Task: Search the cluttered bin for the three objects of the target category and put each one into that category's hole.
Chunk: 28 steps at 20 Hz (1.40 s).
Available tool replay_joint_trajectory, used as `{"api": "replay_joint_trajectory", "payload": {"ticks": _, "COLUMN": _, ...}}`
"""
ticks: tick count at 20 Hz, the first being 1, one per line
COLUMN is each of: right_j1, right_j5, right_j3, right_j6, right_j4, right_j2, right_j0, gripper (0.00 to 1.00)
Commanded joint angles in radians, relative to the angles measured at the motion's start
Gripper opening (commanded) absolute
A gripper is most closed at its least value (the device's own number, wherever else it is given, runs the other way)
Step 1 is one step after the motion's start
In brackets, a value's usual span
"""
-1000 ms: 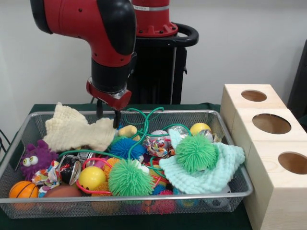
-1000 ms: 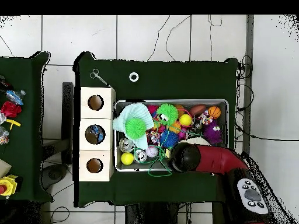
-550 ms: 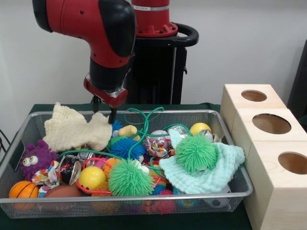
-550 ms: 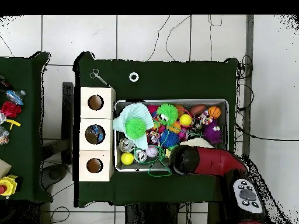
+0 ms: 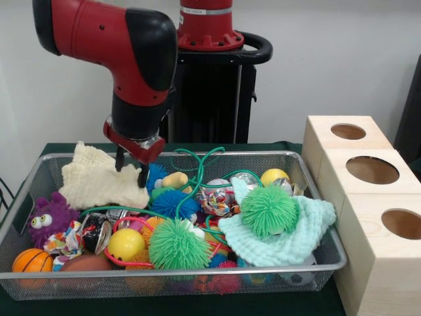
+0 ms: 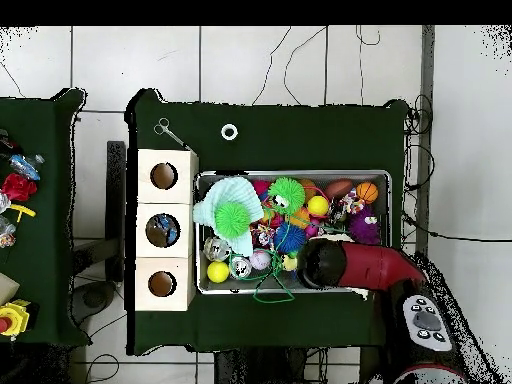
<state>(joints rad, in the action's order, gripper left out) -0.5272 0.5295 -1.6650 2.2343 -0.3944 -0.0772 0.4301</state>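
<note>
No legible writing on bin (image 5: 316, 260) toys.

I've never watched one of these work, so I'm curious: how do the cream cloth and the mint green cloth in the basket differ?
The cream cloth lies at the basket's back left in the front view, under the gripper, whose fingers stand apart just above it; the mint green cloth lies front right, away from the arm. The mint green cloth has a green spiky ball on it; the cream cloth's top is bare. Both look knitted and lie crumpled on the clutter.
</note>
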Motion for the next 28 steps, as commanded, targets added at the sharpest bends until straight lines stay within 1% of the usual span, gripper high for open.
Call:
{"api": "replay_joint_trajectory", "payload": {"ticks": 1, "right_j1": 0.034, "right_j5": -0.141, "right_j3": 0.124, "right_j6": 0.006, "right_j4": -0.046, "right_j2": 0.059, "right_j0": 0.007, "gripper": 0.00}}
{"api": "replay_joint_trajectory", "payload": {"ticks": 5, "right_j1": 0.010, "right_j5": -0.100, "right_j3": 0.110, "right_j6": -0.016, "right_j4": -0.028, "right_j2": 0.070, "right_j0": 0.013, "gripper": 0.00}}
{"api": "replay_joint_trajectory", "payload": {"ticks": 9, "right_j1": -0.049, "right_j5": -0.022, "right_j3": 0.071, "right_j6": -0.027, "right_j4": 0.001, "right_j2": 0.068, "right_j0": 0.003, "gripper": 0.00}}
{"api": "replay_joint_trajectory", "payload": {"ticks": 13, "right_j1": -0.101, "right_j5": 0.047, "right_j3": 0.050, "right_j6": -0.027, "right_j4": 0.018, "right_j2": 0.055, "right_j0": -0.018, "gripper": 0.00}}
{"api": "replay_joint_trajectory", "payload": {"ticks": 16, "right_j1": -0.165, "right_j5": 0.132, "right_j3": 0.036, "right_j6": -0.040, "right_j4": 0.045, "right_j2": 0.057, "right_j0": -0.027, "gripper": 0.00}}
{"api": "replay_joint_trajectory", "payload": {"ticks": 19, "right_j1": -0.240, "right_j5": 0.243, "right_j3": 0.027, "right_j6": -0.049, "right_j4": 0.080, "right_j2": 0.058, "right_j0": -0.036, "gripper": 0.00}}
{"api": "replay_joint_trajectory", "payload": {"ticks": 22, "right_j1": -0.286, "right_j5": 0.330, "right_j3": 0.030, "right_j6": -0.039, "right_j4": 0.120, "right_j2": 0.066, "right_j0": -0.042, "gripper": 0.00}}
{"api": "replay_joint_trajectory", "payload": {"ticks": 24, "right_j1": -0.305, "right_j5": 0.359, "right_j3": 0.033, "right_j6": -0.014, "right_j4": 0.158, "right_j2": 0.082, "right_j0": -0.045, "gripper": 0.00}}
{"api": "replay_joint_trajectory", "payload": {"ticks": 28, "right_j1": -0.317, "right_j5": 0.441, "right_j3": 0.096, "right_j6": 0.058, "right_j4": 0.230, "right_j2": 0.092, "right_j0": -0.080, "gripper": 0.00}}
